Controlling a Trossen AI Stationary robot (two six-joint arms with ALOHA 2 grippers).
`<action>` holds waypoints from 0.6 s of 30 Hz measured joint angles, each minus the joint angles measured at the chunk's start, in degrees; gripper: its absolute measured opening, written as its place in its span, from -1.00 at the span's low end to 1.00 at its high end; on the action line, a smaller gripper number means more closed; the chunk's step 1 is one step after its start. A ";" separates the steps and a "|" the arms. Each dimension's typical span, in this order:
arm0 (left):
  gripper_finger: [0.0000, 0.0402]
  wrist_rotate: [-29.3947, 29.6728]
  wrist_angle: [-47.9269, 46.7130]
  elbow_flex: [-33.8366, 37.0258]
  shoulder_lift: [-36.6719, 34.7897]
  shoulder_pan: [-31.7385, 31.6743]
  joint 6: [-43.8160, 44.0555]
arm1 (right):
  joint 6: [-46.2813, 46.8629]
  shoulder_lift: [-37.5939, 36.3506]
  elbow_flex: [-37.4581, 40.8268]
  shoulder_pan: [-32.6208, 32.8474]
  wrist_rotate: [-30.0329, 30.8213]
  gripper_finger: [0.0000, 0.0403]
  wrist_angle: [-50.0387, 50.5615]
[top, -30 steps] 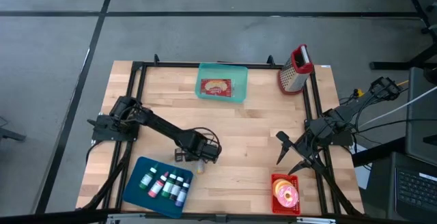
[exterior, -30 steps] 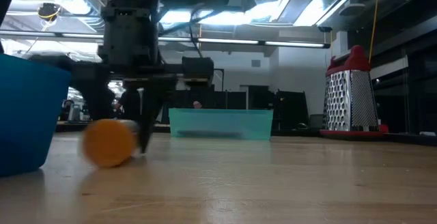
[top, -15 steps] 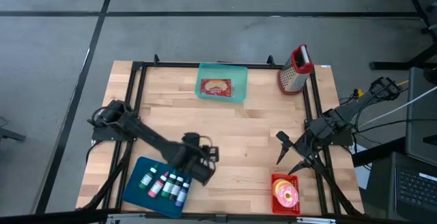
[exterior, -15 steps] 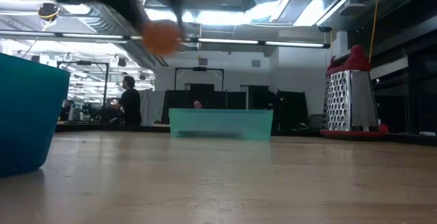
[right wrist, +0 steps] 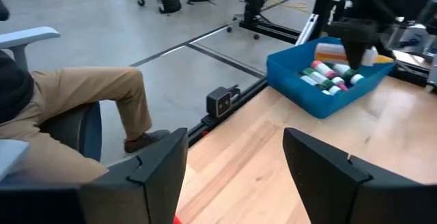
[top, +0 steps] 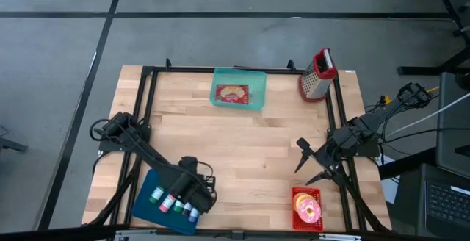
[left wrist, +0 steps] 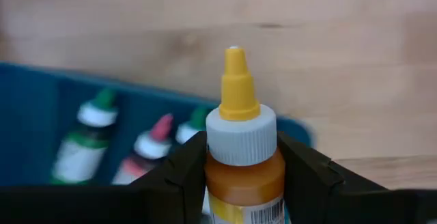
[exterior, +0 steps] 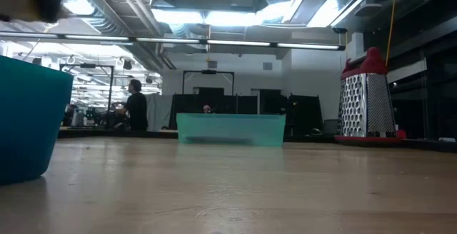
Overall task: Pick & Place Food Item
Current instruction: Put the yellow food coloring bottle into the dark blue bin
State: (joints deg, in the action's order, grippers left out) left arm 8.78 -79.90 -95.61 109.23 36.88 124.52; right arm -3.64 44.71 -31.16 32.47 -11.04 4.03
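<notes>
**Orange bottle held above the blue bin, not yet set down**

Looking straight down from the high view, you see the left gripper [top: 192,193] over the right-hand end of the blue bin [top: 147,186], which sits at the table's near left corner with several small bottles [top: 172,199] lying in it. At the far edge sits a teal tray [top: 238,88] with something red and tan inside, and a red-topped grater [top: 317,74] stands at the far right corner. A red basket [top: 306,205] holding a pink-iced doughnut is at the near right. The right gripper [top: 308,164] waits beside the right rail, apart from everything.

At table height in the low view, the blue bin's wall [exterior: 25,123] fills the left edge, the teal tray [exterior: 230,129] lies across the middle distance, and the grater [exterior: 368,97] stands to the right. A person is off in the room behind.

Through the left wrist view, the claw's two dark fingers [left wrist: 179,173] are clamped on an orange bottle [left wrist: 239,156] with a white collar and yellow nozzle, held on its side. Below it lie the bin and green- and pink-capped bottles.

From the right wrist view, that claw's fingers [right wrist: 157,166] stand wide apart, holding nothing. Across the table you see the blue bin [right wrist: 328,74], with the left arm above it.

You are, by my reading, past the pick and most of the carry. Lowering the bottle into the bin and letting go remain.
</notes>
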 joint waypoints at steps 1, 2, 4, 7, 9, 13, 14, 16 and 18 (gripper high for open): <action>-0.29 -1.11 -0.56 0.08 0.00 0.49 -0.05 | 0.00 0.00 0.00 0.00 0.43 0.21 0.03; -0.29 -1.93 -0.84 0.41 0.00 1.11 0.05 | 0.01 0.00 0.00 0.00 0.90 0.21 0.01; -0.29 -2.92 -1.57 0.75 0.00 2.44 0.30 | 0.35 0.00 0.00 -0.02 1.75 0.21 0.00; -0.29 -4.58 -2.08 1.66 -0.05 4.32 0.32 | 1.43 0.00 0.00 0.00 2.74 0.21 -0.24; -0.29 -5.79 -3.05 2.15 0.00 5.59 0.58 | 2.05 0.02 0.02 0.00 4.37 0.21 -0.56; -0.29 -7.64 -4.04 4.09 0.00 7.25 0.72 | 4.26 0.02 0.02 0.00 7.33 0.21 -0.60; -0.29 -8.25 -4.41 4.82 -0.04 7.50 0.70 | 4.96 0.02 0.02 0.00 7.91 0.21 -0.59; -0.29 -10.15 -4.55 7.12 -0.09 7.89 0.62 | 6.35 0.02 0.02 0.00 9.02 0.21 -0.61; -0.29 -11.11 -3.63 9.93 -0.07 8.56 0.43 | 7.62 0.02 0.02 0.00 9.15 0.21 -0.59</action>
State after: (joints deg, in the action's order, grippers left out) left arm -2.34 -83.53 -85.68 109.16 45.43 124.95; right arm 3.98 44.73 -31.14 32.47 -1.89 3.44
